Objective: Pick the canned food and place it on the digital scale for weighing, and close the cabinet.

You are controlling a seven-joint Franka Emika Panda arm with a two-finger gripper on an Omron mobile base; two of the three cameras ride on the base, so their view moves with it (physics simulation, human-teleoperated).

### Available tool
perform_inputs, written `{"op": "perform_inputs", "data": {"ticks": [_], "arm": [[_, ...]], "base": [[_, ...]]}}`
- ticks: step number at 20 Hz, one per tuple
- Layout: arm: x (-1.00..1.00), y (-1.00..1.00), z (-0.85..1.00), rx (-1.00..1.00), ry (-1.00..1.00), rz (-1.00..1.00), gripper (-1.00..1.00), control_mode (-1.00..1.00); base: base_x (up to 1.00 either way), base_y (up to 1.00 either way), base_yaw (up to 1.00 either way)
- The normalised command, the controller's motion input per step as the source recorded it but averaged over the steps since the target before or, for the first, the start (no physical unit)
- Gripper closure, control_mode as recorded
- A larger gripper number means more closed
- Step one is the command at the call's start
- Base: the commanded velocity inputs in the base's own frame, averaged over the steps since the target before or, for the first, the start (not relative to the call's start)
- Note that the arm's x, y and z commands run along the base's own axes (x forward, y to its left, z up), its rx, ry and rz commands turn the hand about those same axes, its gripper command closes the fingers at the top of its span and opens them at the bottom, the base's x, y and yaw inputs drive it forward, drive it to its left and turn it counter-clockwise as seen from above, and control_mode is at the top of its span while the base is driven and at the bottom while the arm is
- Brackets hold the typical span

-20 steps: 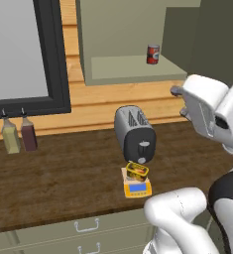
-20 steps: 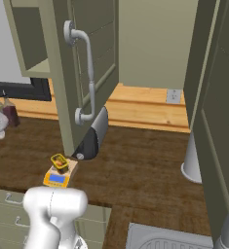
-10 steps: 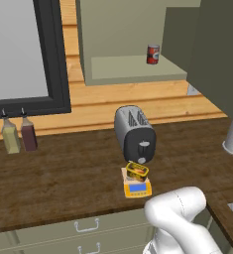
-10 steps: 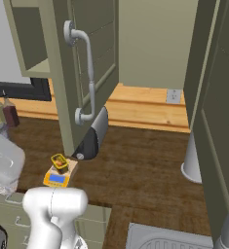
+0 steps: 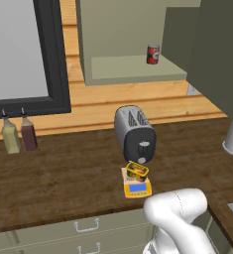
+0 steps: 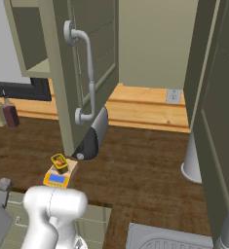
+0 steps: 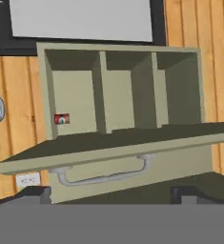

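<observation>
wooden counter (image 5: 63, 178): toaster (image 5: 134, 133), scale (image 5: 136, 187), bottles (image 5: 19, 137)

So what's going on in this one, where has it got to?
The canned food already sits on the digital scale, on the counter in front of the toaster. That leaves the cabinet: its door stands open, with a red can on the shelf inside. In the hand view the open pincer faces the open door and its long metal handle, holding nothing and not touching it.

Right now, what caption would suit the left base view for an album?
Yellow tin sits on the scale before the toaster; cabinet open.
</observation>
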Motion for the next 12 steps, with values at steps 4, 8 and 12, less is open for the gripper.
{"op": "perform_inputs", "data": {"ticks": [4, 8, 12], "arm": [[1.0, 0.0, -0.85, 0.23, 0.0, -0.11, -1.0, -1.0], [1.0, -0.18, -0.85, 0.24, 0.0, -0.03, -1.0, -1.0], [0.99, -0.61, -0.45, 0.33, -0.02, 0.0, -1.0, -1.0]], "base": [[0.0, 0.0, 0.0], [0.0, 0.0, 0.0], [0.0, 0.0, 0.0]]}}
